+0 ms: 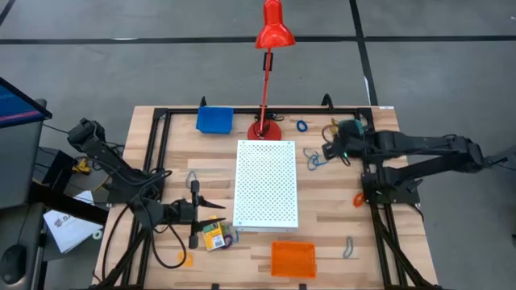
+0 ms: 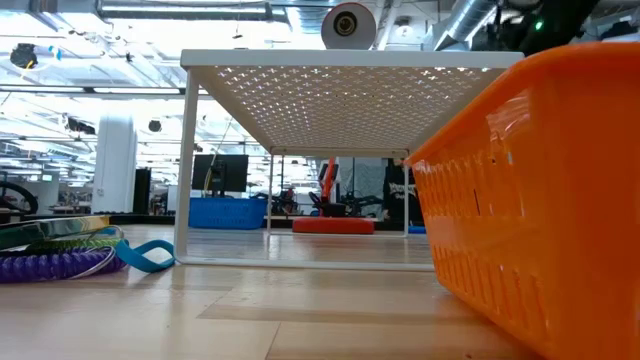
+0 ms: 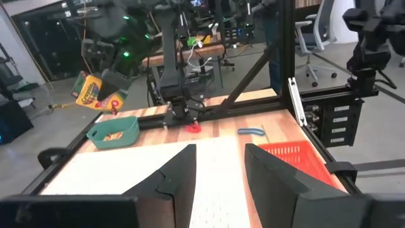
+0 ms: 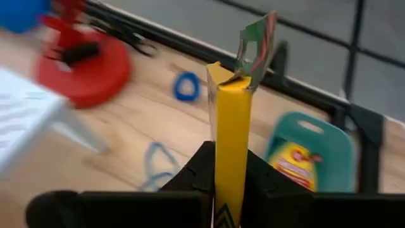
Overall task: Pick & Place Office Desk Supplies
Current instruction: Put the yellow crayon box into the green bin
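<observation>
Above teal tray (image 4: 314, 151), R gripper (image 4: 229, 166) clamps crayon box (image 4: 232, 136)

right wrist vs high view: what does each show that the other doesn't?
Right wrist only: the right pincer shut on a yellow crayon box with its flap open, and a second crayon box lying in the teal tray.
High only: the left pincer open beside another crayon box, the orange basket, the blue bin and the white perforated board.
Both: the red lamp base and a blue loop.
</observation>
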{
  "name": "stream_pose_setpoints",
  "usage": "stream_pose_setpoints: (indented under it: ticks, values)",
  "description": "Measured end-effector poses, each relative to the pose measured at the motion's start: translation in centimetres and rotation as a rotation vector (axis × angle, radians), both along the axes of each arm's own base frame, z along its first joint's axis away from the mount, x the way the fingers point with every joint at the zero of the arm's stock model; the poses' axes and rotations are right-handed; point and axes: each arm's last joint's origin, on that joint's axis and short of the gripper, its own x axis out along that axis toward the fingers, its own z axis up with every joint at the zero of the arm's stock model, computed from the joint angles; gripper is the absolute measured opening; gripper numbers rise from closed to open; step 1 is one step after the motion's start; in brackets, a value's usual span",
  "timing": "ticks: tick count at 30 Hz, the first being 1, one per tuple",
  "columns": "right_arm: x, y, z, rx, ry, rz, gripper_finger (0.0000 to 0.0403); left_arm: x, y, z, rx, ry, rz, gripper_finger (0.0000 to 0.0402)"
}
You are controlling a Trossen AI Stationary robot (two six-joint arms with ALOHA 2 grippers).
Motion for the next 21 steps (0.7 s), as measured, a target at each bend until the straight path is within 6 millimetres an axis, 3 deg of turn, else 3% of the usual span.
stream_pose_setpoints:
  ticks: [10, 21]
  values:
    - [-0.4, -6.0, -2.8, 0.192, 0.269, -0.188, 0.003, -0.1, 0.1, -0.6, -0.013, -0.013, 0.002, 0.0127]
    - [-0.1, -9.9, -6.6, 0.317, 0.505, -0.316, 0.0031, -0.1, 0.1, -0.6, -0.013, -0.01, -0.021, 0.0127]
